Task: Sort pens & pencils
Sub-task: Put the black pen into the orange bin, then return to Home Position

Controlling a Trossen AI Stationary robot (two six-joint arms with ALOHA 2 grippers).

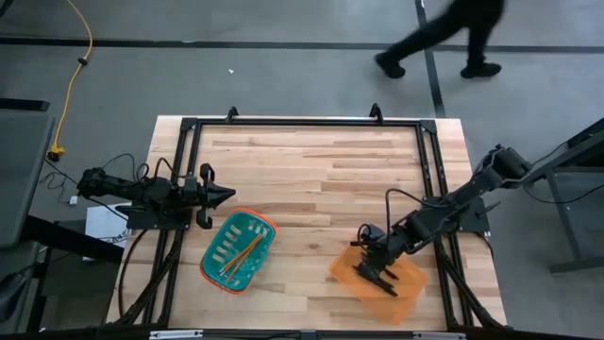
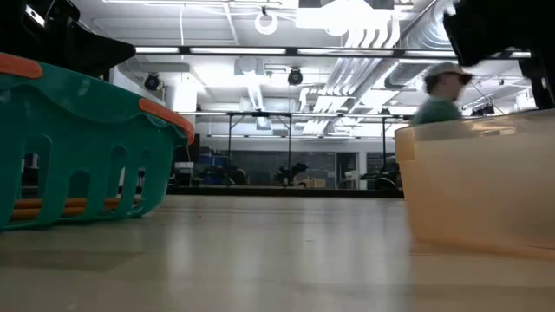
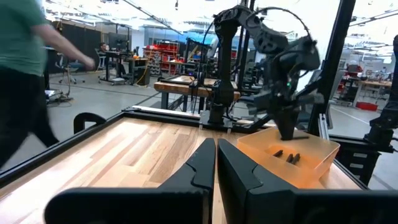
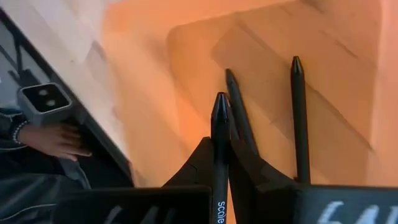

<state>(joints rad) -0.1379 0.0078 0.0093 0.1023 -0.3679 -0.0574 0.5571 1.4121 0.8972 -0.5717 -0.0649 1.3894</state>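
Three orange-yellow pencils [image 1: 242, 255] lie in the teal basket [image 1: 219, 269] near the table's near-left; in the low view they show through its slots [image 2: 52, 206]. Two black pens [image 4: 239, 115] [image 4: 299, 118] lie flat on the floor of the translucent orange bin [image 1: 401, 288] at the near right. My right gripper [image 1: 371, 269] hangs over that bin, shut on a third black pen [image 4: 219, 124]. My left gripper [image 1: 225, 195] waits shut above the table's left side, just beyond the basket. My right gripper [image 4: 219, 152] pinches the black pen between its two fingers. The pen lies along the fingers, and its pointed end [image 4: 220, 102] sticks out past the fingertips. The fingers come from above, slanting down into the orange bin. The pen's other end is hidden by the gripper.
Bare wooden tabletop [image 1: 321, 179] spreads between the basket and the bin and toward the far edge. A black frame [image 1: 302, 123] runs round the table. A person [image 1: 444, 38] walks past beyond the far edge, and a hand [image 4: 56, 138] shows off the table beside the bin.
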